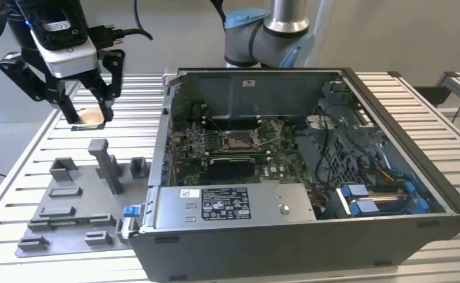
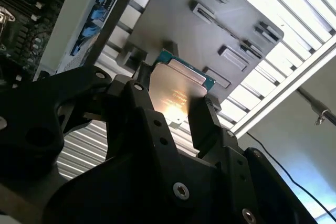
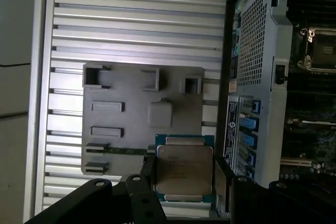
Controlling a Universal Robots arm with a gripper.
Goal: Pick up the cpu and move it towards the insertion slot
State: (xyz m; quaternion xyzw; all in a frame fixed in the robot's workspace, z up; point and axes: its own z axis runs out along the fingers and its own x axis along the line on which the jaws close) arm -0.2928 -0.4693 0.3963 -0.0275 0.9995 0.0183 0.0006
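Between the fingers of the gripper, clamped on two opposite edges, the cpu hangs level above the table. The insertion slot lies well apart, inside the case, toward the exterior view's right.

Insertion slot in case; fixture plate at exterior view's left.
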